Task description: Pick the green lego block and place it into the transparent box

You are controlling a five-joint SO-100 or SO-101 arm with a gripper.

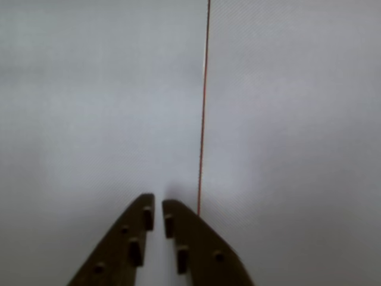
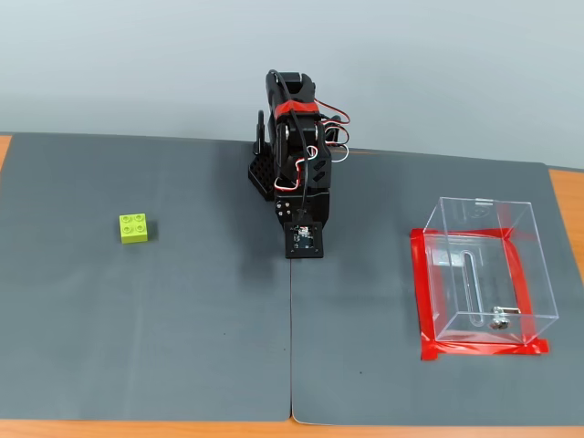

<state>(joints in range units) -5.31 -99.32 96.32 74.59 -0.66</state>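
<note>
Wrist view: the gripper (image 1: 158, 205) has its 2 jaws nearly touching and holds nothing; only grey mat (image 1: 286, 119) and a red seam line (image 1: 203, 119) appear.

Fixed view: the green lego block (image 2: 134, 228) lies far left of the folded arm (image 2: 297, 164), the transparent box (image 2: 484, 269) far right. Risk: descending with the jaws this narrow would likely knock the block aside.

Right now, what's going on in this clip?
Nothing is being handled yet. The arm sits folded at the back of the grey mat, its gripper nearly closed and empty in the wrist view. The green lego block lies alone at the fixed view's left; the transparent box, taped in red, stands at the right.
</note>
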